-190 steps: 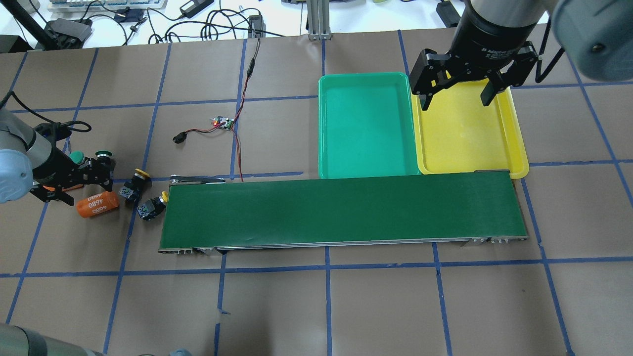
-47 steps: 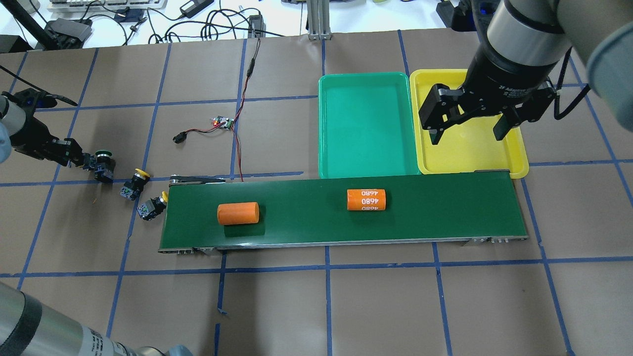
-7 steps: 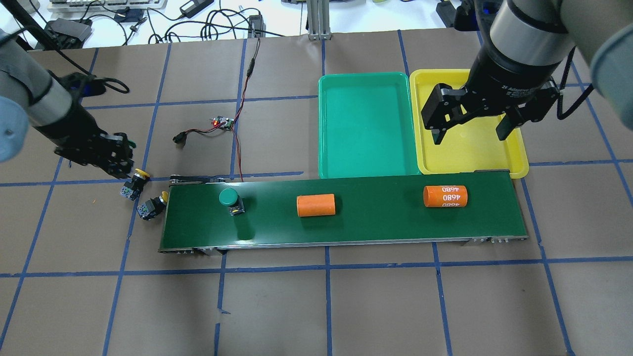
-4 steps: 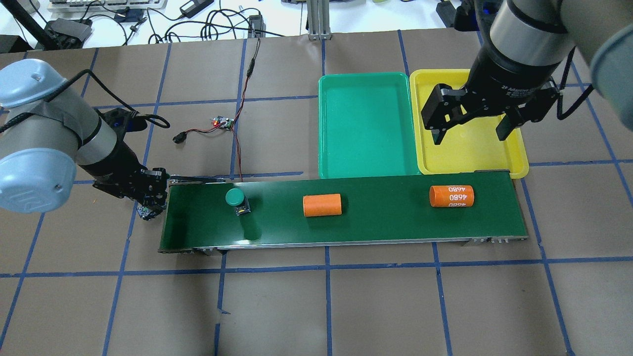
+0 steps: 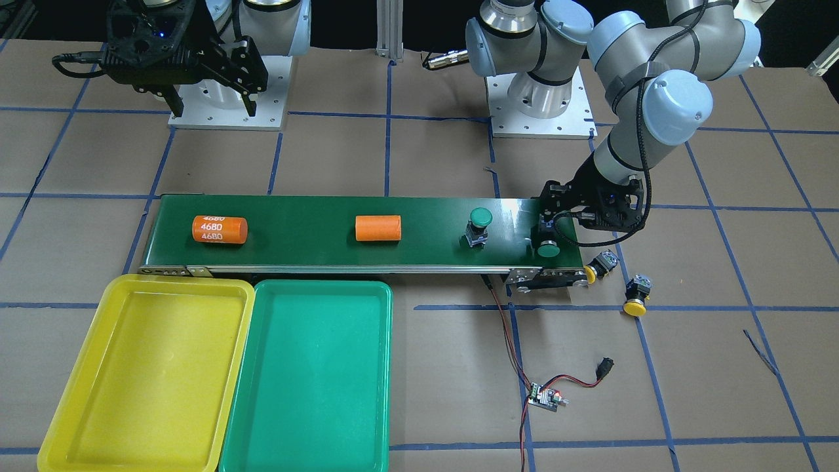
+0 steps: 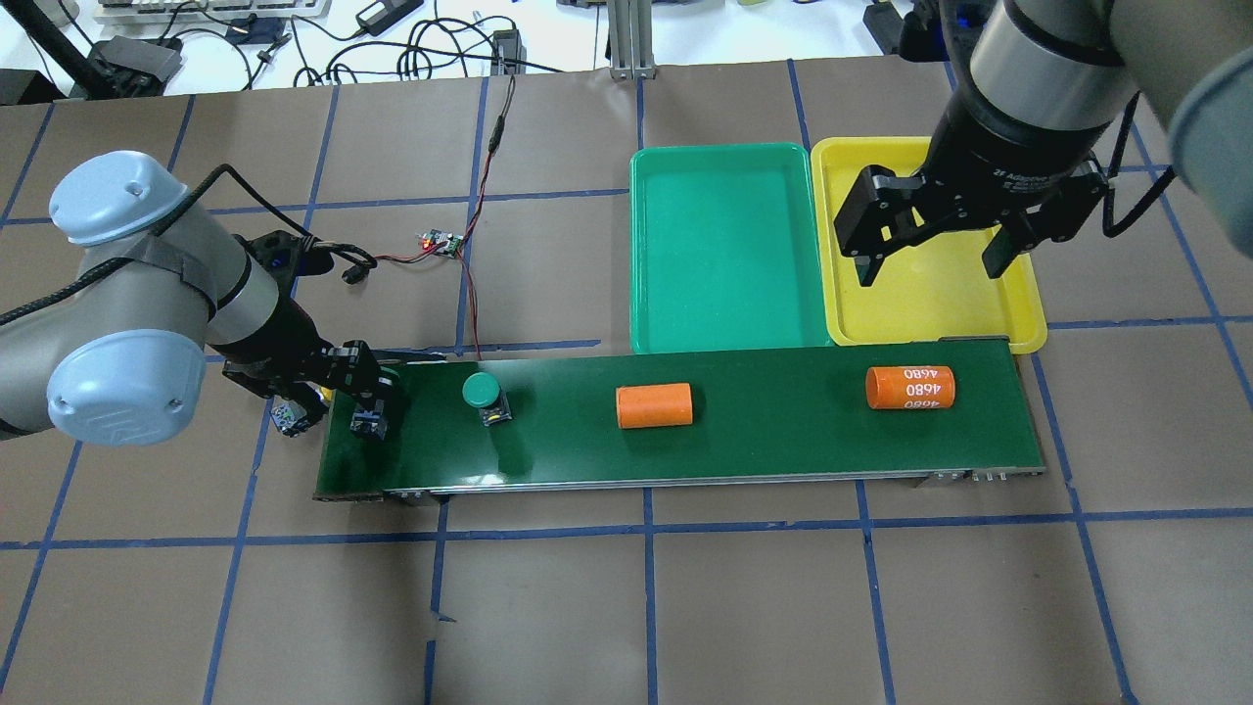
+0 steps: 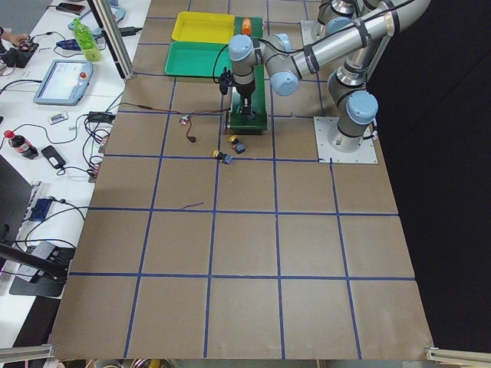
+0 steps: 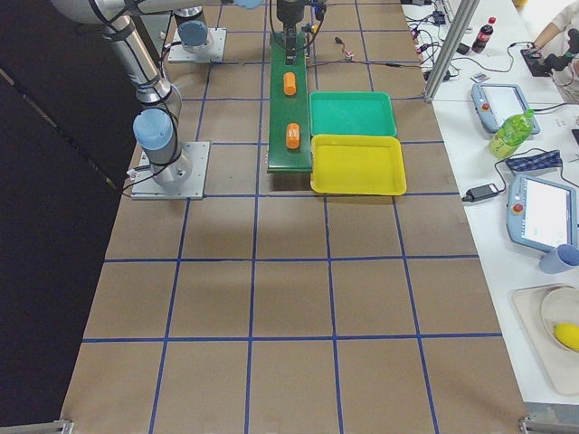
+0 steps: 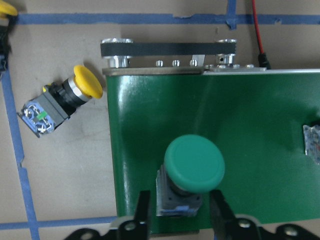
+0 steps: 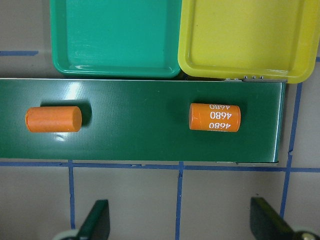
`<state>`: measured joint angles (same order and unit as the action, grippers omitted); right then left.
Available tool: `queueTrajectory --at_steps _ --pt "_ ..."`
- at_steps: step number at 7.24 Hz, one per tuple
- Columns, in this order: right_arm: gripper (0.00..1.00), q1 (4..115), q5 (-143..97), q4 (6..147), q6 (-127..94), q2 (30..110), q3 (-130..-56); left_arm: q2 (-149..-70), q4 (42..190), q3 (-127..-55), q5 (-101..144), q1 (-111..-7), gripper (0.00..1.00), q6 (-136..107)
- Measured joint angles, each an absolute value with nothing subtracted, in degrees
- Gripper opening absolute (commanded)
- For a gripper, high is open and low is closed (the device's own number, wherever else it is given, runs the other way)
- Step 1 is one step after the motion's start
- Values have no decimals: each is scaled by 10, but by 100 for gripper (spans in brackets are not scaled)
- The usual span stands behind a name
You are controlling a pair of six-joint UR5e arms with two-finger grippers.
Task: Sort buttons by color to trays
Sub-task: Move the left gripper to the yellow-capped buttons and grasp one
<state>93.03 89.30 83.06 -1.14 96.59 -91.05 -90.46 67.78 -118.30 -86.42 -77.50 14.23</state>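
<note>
My left gripper (image 6: pixel 370 416) hangs over the left end of the belt, opening over a green button (image 9: pixel 192 167) whose cap faces the wrist camera. A second green button (image 6: pixel 480 392) stands on the belt just to its right. Two yellow buttons (image 5: pixel 600 265) (image 5: pixel 637 300) lie on the table beyond the belt's end; the overhead view shows only one grey body (image 6: pixel 287 418) beside my arm. The green tray (image 6: pixel 724 245) and yellow tray (image 6: pixel 930 304) sit behind the belt, both bare. My right gripper (image 6: pixel 930 264) hovers open above the yellow tray.
The dark green conveyor belt (image 6: pixel 764 441) carries a plain orange cylinder (image 6: pixel 654 406) and an orange cylinder marked 4680 (image 6: pixel 910 388) near its right end. A small circuit board with red and black wires (image 6: pixel 440 243) lies behind the belt's left end.
My left gripper has moved right, from the table onto the belt's left end, carrying the green button. Everything riding on the belt has shifted right. The right arm has stayed still.
</note>
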Motion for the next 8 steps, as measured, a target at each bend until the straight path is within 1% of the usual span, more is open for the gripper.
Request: queueTrajectory --at_steps 2,4,6,8 --pt "100 930 893 831 -11 966 -911 -905 670 -1166 -865 -772 100 140" --pt "100 930 893 830 -11 966 -911 -899 707 -1118 -869 -754 100 151" --pt "100 930 893 830 -11 966 -911 -931 723 -1083 -866 -685 100 272" --pt "100 930 893 830 -11 966 -911 -987 681 -1076 -865 -630 100 389"
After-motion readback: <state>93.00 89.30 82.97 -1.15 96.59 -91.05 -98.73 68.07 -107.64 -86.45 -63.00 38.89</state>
